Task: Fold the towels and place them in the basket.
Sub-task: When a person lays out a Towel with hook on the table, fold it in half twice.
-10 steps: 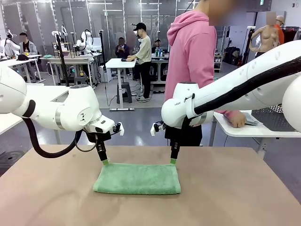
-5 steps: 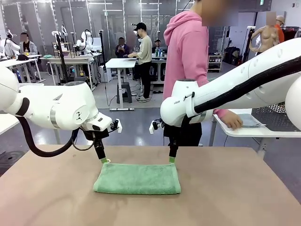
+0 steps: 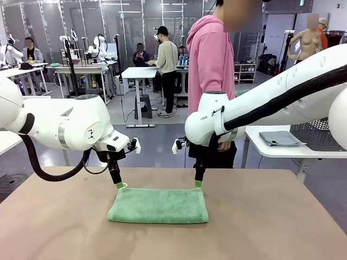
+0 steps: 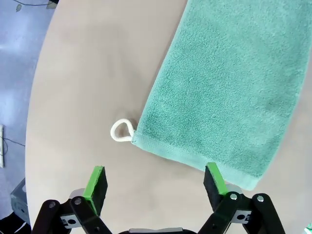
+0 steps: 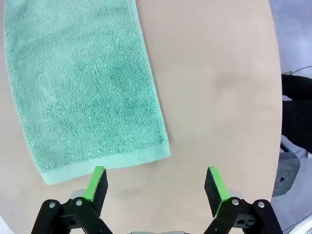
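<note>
**Fold released: both pincers off the green towel**

Tabletop (image 3: 271,216): the mint green towel (image 3: 158,205) lies folded and flat in the middle, long edge running across.

Arms: a second ago both were down on the towel's far corners. Now they sit slightly higher, just above those corners, not touching.

Left pincer (image 4: 156,175): jaws spread wide, nothing between them, towel corner just ahead of the pads.
Right pincer (image 5: 157,178): same, spread wide and empty, the other corner just ahead.

Side tabletop (image 3: 282,150): the person's hand has gone from the grey-blue towel (image 3: 278,138). That towel lies folded there beside the dark mesh basket (image 3: 309,135), which is partly hidden behind the right arm.

White loop tag (image 4: 122,130) pokes out at the corner near the left pincer, flat on the tabletop.

Read: this fold looks done. Still to do is another fold or the transfer. The basket is well apart, so a fresh grasp is needed. Pinching only the top layer would likely open the fold.
</note>
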Robot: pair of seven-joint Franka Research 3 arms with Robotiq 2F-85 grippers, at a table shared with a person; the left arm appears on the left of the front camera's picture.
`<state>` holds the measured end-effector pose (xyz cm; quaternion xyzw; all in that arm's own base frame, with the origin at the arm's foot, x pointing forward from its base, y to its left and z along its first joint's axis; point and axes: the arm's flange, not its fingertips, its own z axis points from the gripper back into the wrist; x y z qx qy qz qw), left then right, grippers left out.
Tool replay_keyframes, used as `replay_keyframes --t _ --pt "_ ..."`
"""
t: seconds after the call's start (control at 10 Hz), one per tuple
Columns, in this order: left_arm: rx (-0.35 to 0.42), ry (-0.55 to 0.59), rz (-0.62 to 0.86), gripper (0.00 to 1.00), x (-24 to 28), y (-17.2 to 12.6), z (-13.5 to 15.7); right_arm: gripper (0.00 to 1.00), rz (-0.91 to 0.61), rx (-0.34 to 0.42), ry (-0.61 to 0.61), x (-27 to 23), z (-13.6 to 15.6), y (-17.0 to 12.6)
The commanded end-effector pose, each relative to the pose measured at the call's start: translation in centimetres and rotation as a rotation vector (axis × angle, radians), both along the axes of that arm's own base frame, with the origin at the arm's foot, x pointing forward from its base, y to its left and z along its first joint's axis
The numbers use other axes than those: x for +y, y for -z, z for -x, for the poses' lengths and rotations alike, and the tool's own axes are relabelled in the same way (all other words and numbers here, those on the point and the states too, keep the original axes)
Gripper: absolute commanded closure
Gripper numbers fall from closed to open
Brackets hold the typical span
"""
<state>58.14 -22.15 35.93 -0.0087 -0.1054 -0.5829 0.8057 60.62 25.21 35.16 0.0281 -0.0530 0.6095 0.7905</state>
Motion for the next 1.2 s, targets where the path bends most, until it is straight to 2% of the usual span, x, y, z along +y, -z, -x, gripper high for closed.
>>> replay_keyframes --t 0.0,0.1,0.2,0.4,0.5,0.8,0.9,1.1 --pt "0.000 -0.052 -0.033 0.00 0.9 -2.4 1.5 0.00 -0.009 -0.013 0.153 0.6 1.8 -0.5" --pt "-0.010 -0.072 0.027 0.00 2.2 -4.5 3.3 0.00 0.045 -0.013 0.224 0.7 3.1 -1.2" --pt "-0.046 -0.129 -0.022 0.00 3.0 -6.2 4.9 0.00 0.051 -0.003 0.346 0.7 4.4 -2.1" --pt "-0.052 -0.196 0.019 0.00 4.2 -10.4 8.2 0.00 0.036 -0.021 0.557 0.6 6.2 -2.9" --pt "-0.056 -0.205 0.040 0.00 5.1 -13.2 10.3 0.00 0.043 -0.023 0.663 0.7 6.9 -2.6" --pt "-0.137 -0.247 0.101 0.00 9.2 -20.2 17.0 0.00 0.014 -0.004 0.886 0.5 7.5 -0.3" --pt "-0.150 -0.246 0.148 0.00 11.3 -22.6 19.4 0.00 -0.008 -0.010 0.925 0.4 7.7 0.5" --pt "-0.195 -0.232 0.212 0.00 14.4 -25.4 23.0 0.00 -0.027 0.002 1.001 0.2 7.7 1.9"
